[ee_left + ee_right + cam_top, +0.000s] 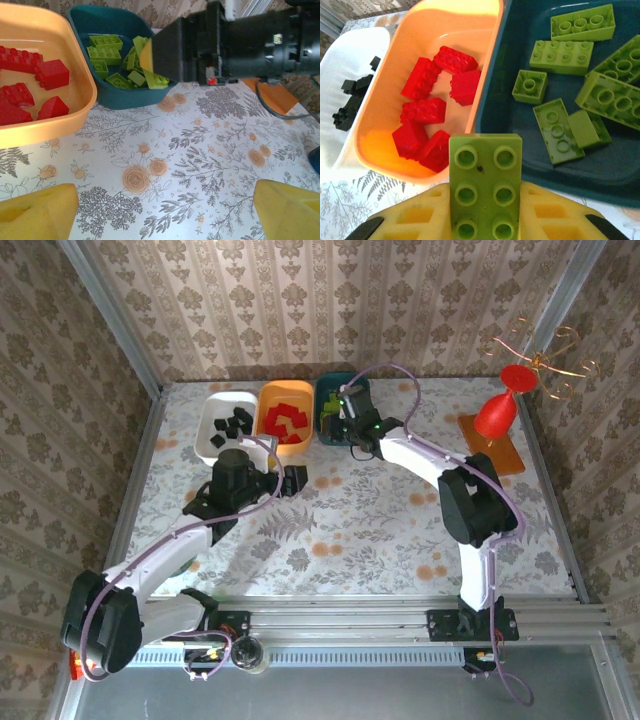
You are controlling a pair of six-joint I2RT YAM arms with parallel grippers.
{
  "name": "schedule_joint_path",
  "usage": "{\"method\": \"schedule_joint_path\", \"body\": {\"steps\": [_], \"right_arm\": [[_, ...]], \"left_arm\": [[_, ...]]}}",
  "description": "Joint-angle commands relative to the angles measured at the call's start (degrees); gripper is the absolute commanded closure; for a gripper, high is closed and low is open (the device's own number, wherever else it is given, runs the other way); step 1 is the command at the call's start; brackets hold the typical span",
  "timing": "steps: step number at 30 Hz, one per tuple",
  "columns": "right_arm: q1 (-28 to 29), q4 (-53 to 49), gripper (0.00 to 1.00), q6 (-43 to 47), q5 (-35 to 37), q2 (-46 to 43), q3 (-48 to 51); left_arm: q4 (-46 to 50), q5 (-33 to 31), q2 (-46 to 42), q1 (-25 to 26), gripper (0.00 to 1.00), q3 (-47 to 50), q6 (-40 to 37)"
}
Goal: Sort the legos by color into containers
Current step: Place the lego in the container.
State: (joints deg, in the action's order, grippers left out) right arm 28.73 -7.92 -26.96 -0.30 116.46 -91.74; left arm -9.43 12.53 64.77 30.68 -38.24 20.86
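The right hand [485, 212] pinches a lime green oblong plastic brick [485, 170], likely light, stiff and slick, by its long sides at the near rim of the dark teal plastic tray [600, 185] along the far edge of the desk [200, 165]; the left hand [165, 215] hangs spread.

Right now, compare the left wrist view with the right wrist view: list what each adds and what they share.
Left wrist adds the open yellow left fingers, the floral tablecloth, and the right arm's black wrist over the dark teal plastic tray. Right wrist adds the white plastic tray holding black bricks, and yellow right fingers shut on a lime green oblong brick. Shared: the orange plastic tray of red bricks and the teal tray's loose lime green bricks.
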Motion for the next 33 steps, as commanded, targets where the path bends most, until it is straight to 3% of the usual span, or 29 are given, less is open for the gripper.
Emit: {"method": "schedule_joint_path", "body": {"steps": [1,9,14,17,20,22,26,33], "right_arm": [[-1.12,-1.47,0.69,0.68,-1.76,4.04,-5.45],[-3.77,-2.29,0.67,0.76,-0.64,14.02,-17.04],[-6.43,-10.69,0.48,-0.46,-5.70,23.28,-32.70],[-6.49,-11.85,0.34,1.86,-7.00,22.33,-35.39],[-6.58,-13.96,0.31,3.75,-6.96,18.62,-34.97],[-6.49,-13.57,0.30,5.13,-6.74,14.05,-31.04],[-4.91,-7.91,0.28,10.44,-2.10,-0.20,-13.71],[-0.36,5.28,0.17,21.48,24.22,-24.79,21.29]], "left_arm": [[-1.08,-0.23,-0.73,-0.09,0.08,0.66,2.08],[0.80,-1.37,-2.96,-0.27,0.08,1.32,1.32],[1.79,-1.87,-3.94,-0.35,0.08,1.33,1.01],[2.22,-3.85,-4.73,-0.53,0.08,1.69,0.39],[0.72,-6.50,-5.90,-1.12,0.08,3.00,0.45],[-0.50,-8.03,-7.03,-1.86,0.08,4.01,0.49],[-1.81,-10.63,-10.54,-5.44,0.07,5.94,-0.03],[-5.60,-18.46,-17.14,-13.01,0.00,11.52,-2.06]]}}
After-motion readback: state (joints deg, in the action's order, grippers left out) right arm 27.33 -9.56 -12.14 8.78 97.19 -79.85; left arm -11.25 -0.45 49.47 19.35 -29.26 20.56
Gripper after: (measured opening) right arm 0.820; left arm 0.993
